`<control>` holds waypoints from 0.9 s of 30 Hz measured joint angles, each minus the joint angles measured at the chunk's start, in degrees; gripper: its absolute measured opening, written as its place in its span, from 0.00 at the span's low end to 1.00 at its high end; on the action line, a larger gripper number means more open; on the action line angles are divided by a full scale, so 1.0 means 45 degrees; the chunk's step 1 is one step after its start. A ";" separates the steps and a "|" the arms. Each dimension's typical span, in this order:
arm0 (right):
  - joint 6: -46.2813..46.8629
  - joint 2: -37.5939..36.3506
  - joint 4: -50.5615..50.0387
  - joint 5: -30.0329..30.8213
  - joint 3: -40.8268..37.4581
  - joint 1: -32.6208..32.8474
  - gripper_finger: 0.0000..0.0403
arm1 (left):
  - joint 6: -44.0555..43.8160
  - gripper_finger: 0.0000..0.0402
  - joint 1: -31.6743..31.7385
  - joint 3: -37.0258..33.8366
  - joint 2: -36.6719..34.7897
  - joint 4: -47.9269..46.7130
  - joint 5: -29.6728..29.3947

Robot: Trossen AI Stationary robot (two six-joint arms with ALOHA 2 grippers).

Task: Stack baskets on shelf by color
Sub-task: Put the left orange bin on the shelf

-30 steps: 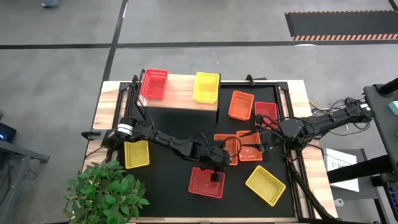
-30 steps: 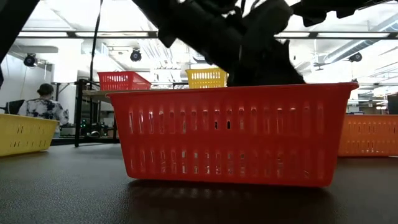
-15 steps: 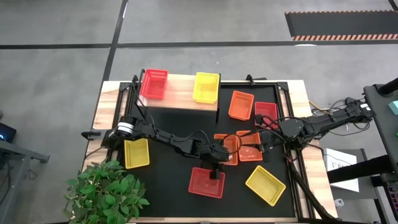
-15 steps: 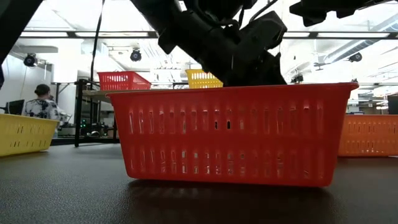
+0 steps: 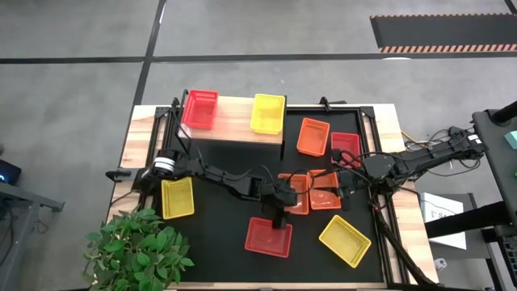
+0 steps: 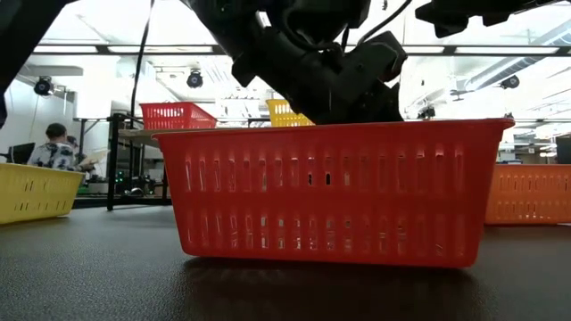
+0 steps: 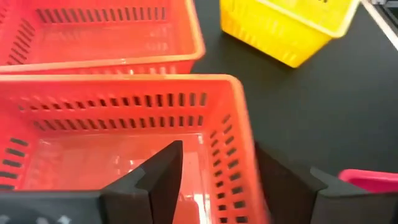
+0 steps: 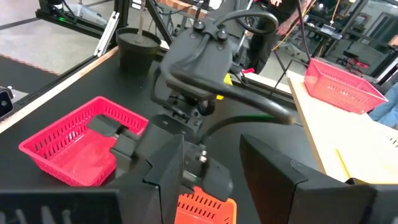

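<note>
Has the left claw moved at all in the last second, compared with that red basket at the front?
Yes. In the high view the left gripper has pulled back from inside the red basket to its far rim, towards the shelf.

Shelf [image 5: 234, 121]: light wood board at desk's far edge; carries red basket [image 5: 200, 108] at left end, yellow basket [image 5: 268, 113] at right end, middle part bare. On black mat: yellow basket [image 5: 177, 200] at left; red basket [image 5: 268, 237] front centre, upright; yellow basket [image 5: 345, 240] front right, angled; orange baskets [image 5: 313, 136] [image 5: 325, 191] [image 5: 296, 192] mid-right; pink-red basket [image 5: 346, 145] beside orange one.
</note>
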 joint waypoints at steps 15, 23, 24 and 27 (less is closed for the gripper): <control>-0.0131 0.0000 -0.0005 0.0000 0.0000 0.0000 0.37 | 0.0005 0.02 0.0024 -0.0087 -0.0010 -0.0024 -0.0072; -0.0126 0.0013 -0.0024 -0.0005 0.0000 0.0001 0.37 | 0.1145 0.00 -0.0126 -0.0115 -0.1087 -0.0556 -0.0153; -0.0121 0.0015 -0.0019 -0.0005 0.0000 0.0002 0.37 | 0.1369 0.00 -0.0180 -0.0117 -0.1296 -0.0636 -0.0173; -0.0115 0.0015 -0.0021 -0.0010 0.0000 0.0001 0.37 | 0.2240 0.00 -0.0420 -0.0121 -0.1985 -0.1382 -0.0490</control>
